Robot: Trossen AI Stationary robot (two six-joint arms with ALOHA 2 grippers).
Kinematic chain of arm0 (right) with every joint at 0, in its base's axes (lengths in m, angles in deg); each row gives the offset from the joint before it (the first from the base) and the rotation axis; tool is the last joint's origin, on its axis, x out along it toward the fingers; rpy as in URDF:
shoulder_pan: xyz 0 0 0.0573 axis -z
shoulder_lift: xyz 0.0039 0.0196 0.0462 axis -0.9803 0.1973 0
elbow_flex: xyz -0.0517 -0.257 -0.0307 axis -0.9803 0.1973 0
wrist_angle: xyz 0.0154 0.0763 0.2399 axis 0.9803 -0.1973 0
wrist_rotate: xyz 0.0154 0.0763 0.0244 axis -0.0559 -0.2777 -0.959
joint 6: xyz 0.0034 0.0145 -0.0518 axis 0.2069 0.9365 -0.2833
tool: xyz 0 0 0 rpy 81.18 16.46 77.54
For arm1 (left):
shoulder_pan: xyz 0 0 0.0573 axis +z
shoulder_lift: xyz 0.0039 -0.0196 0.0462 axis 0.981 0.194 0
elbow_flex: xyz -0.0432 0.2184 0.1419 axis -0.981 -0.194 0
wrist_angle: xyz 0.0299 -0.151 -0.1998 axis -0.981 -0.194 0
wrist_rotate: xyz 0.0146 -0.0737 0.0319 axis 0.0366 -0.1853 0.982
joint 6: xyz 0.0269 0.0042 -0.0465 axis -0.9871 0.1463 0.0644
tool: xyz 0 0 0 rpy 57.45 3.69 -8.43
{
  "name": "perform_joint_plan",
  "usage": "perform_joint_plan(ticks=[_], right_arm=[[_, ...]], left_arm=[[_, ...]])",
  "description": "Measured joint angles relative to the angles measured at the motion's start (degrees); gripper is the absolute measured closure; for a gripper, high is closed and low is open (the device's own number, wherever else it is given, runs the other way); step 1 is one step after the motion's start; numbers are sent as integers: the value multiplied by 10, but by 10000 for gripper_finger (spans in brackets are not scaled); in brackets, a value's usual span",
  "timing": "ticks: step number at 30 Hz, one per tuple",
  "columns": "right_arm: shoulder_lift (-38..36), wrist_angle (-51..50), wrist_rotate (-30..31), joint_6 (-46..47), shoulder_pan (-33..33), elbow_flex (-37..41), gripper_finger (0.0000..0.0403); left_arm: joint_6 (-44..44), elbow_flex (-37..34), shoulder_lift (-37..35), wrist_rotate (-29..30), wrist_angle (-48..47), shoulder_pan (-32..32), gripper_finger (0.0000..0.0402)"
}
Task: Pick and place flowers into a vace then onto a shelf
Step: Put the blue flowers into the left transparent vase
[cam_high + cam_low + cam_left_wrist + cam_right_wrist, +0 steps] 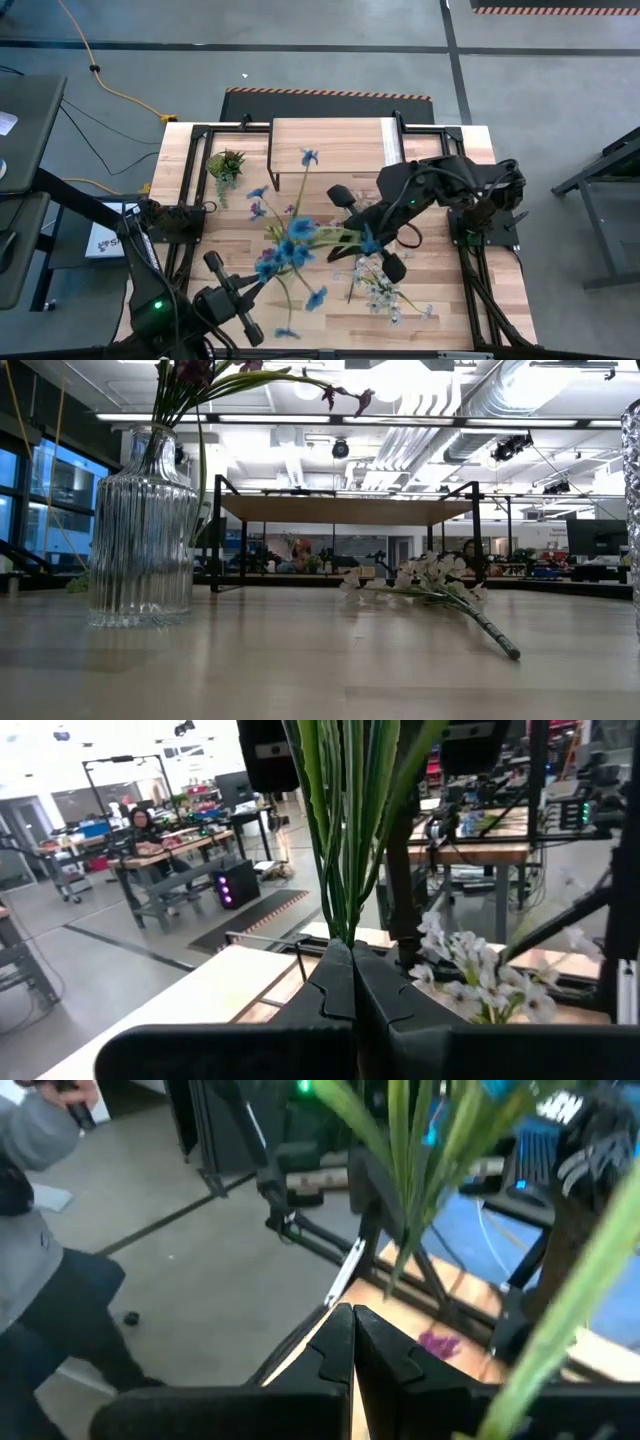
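My left gripper (262, 279) is shut on a bunch of blue flowers (296, 243) over the middle of the table, and its green stems (345, 840) rise from the fingertips. My right gripper (352, 1315) is shut with nothing between its fingers; it points at the bunch's leaves (400, 1230) from the right. A ribbed glass vase (140, 530) stands on its base on the table and holds purple flowers (345, 398). A white spray (430, 575) lies flat on the table in front of the shelf (345, 510). My left gripper pinches the lower part of the bunched green stems (345, 925) between its two fingers. The fingers lie level, coming from the table's near left side, and the stems stand across them. The bunch is lifted clear of the table, its blossoms spread out above.
The shelf (330, 140) stands at the table's far edge, with a small green potted plant (226, 165) to its left. More ribbed glass (632, 510) shows at the low view's right edge. A person (40, 1230) stands beyond the table's near left side.
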Motion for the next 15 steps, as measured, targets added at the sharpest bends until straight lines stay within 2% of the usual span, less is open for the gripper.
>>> perform_joint_plan(ticks=[7,15], right_arm=[[0,39,-22,-2,4,0,395],[0,65,-22,-18,10,0,350]], left_arm=[[-16,15,0,0,5,8,379],[-118,59,0,2,51,25,379]])
